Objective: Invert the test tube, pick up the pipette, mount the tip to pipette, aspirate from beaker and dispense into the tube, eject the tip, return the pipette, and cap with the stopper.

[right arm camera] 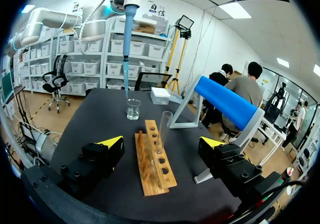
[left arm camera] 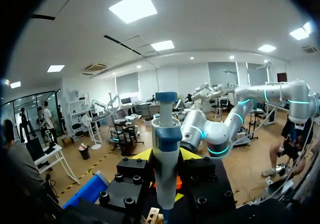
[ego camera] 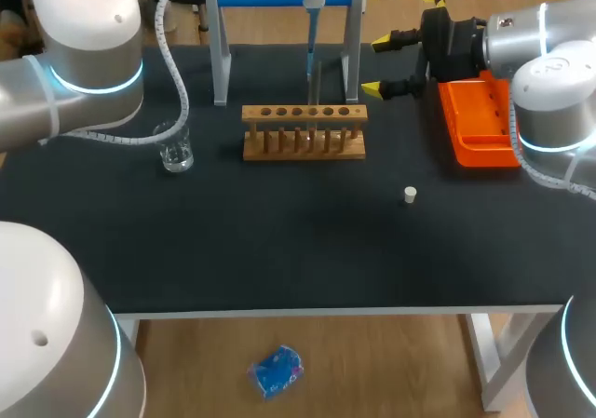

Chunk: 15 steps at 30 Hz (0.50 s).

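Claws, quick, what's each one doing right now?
Left claw: closed on the pipette.
Right claw: open, holding nothing.

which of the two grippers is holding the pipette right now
The left gripper: the blue and white pipette stands clamped between its fingers. The right gripper is open, gripping nothing, its yellow tips wide apart and pointing at the wooden rack.
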Motion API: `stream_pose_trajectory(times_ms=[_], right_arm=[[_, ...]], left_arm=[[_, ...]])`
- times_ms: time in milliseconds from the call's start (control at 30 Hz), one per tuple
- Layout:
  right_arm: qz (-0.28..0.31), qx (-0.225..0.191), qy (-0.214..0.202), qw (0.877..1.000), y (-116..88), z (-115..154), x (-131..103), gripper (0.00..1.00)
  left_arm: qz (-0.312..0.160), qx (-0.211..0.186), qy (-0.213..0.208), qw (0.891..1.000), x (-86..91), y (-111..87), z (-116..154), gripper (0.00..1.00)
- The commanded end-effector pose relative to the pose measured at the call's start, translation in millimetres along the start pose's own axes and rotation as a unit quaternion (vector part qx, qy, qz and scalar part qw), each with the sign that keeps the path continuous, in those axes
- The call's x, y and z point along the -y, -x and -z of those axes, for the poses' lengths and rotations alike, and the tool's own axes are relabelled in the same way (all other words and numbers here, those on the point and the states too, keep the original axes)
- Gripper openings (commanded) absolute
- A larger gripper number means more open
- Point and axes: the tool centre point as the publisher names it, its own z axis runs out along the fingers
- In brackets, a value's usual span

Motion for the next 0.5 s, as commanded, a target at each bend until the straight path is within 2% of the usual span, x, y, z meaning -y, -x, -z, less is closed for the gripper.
stream_pose_trajectory(times_ms=[33,100,233,500], right_arm=[[0.0,0.0,0.0,1.0,-1,0,0,1.0],[0.0,0.0,0.0,1.0,-1,0,0,1.0],[0.0,0.0,0.0,1.0,-1,0,0,1.0],[0.0,0.0,0.0,1.0,-1,0,0,1.0]], left_arm=[[0.0,-0.001,-0.001,1.0,-0.1,-0.3,1,0.0],[0.0,-0.001,-0.001,1.0,-0.1,-0.3,1,0.0],[0.003,-0.019,-0.003,1.0,-11.7,1.9,-7,0.0],[-0.003,-0.058,-0.02,0.998,-19.2,-46.3,-9,0.0]])
